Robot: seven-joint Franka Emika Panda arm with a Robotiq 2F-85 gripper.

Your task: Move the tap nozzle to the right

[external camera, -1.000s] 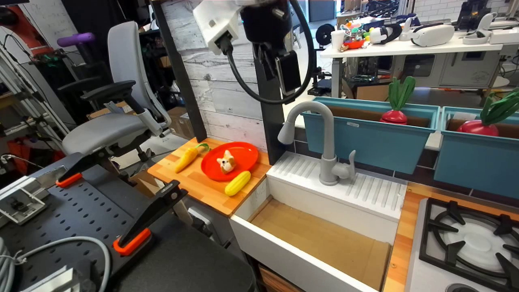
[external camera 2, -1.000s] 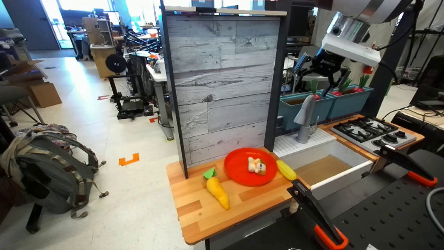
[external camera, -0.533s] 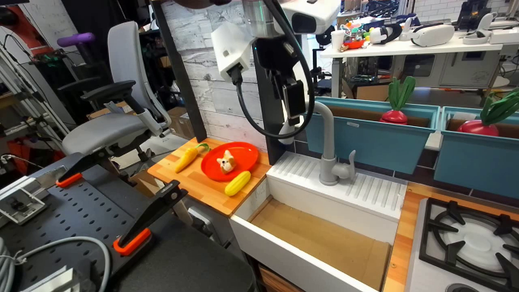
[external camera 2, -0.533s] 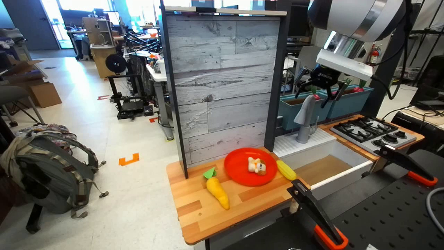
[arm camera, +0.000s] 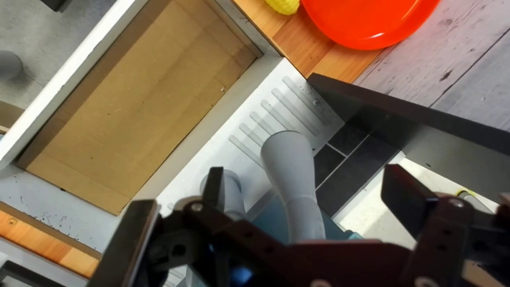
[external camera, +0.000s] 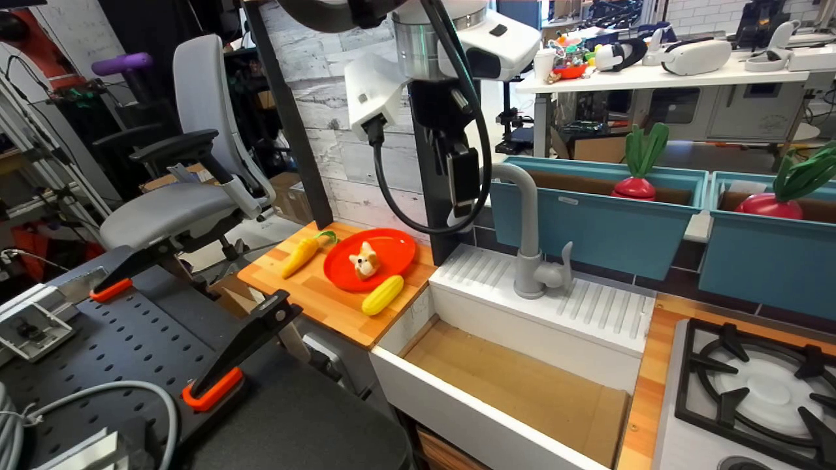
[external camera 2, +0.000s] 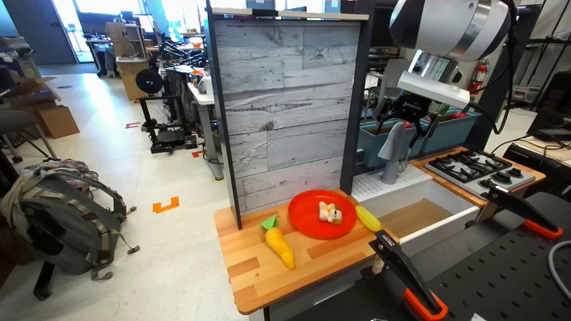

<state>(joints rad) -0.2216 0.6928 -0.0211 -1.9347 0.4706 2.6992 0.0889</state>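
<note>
At the back, a tall gray board (external camera 2: 290, 102). Hanging down from above, a white arm (external camera 2: 446, 31). Lower down, a white sink (external camera: 535, 336) with a flat brown bottom. On one side of the sink, a wood top (external camera 2: 321, 261); on the other, a stove (external camera 2: 479, 167). Along the back of the sink and stove, two blue pots (external camera: 591, 228), side by side. Between sink and pots, a white ledge (external camera: 607, 310) with grooves. Flat on the wood top, a round red plate (external camera 2: 308, 218).

At the end of the arm, a black gripper (arm camera: 305, 179), pointing down near the bent top of the nozzle (external camera: 528, 209). Fingers (arm camera: 406, 195) wide apart, with the nozzle showing in the gap in the wrist view. Cannot tell if touching it. Upright on the ledge, that gray nozzle, bent over, mouth facing down on the side near the board. Partly hidden behind the gripper in an exterior view.

Near the plate, a carrot (external camera 2: 281, 247) with a green top. Just beside the plate, a yellow corn (external camera 2: 368, 218). By the nozzle's foot, a gray handle (external camera: 560, 269). On the plate, a small toy (external camera 2: 331, 213).
</note>
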